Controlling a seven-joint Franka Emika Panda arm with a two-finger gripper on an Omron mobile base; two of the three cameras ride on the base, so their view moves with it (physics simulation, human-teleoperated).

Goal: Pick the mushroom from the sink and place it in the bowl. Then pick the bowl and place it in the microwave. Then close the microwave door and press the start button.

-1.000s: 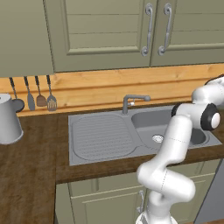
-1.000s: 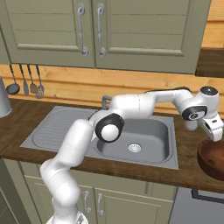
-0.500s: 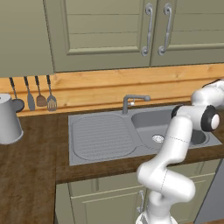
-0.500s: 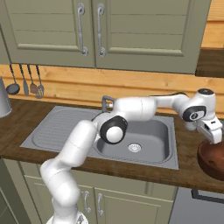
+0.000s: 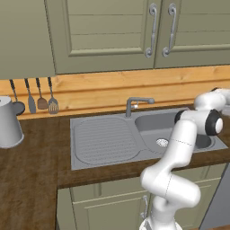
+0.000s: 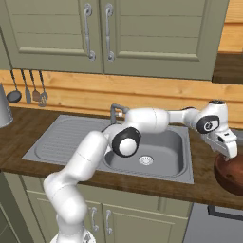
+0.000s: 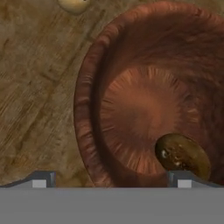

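The claw hangs fully spread and holds nothing, poised just above the near rim of the bowl. In the hand view its two dark tips stand wide apart, straddling the bowl's wall.

The mushroom lies inside the bowl, on the sloping inner wall near the bottom, touching the wood and free of the claw. The first placement therefore appears complete.

The bowl sits on the dark worktop to the right of the sink, which holds only its drain ring.

Handling judgement: the bowl looks rigid, wooden and moderately light, with a smooth, thick rim. The sensible hold is across the rim wall, one tip inside and one outside, kept level so the loose mushroom does not roll out. A small pale object lies on the worktop beyond the bowl; its identity cannot be determined.
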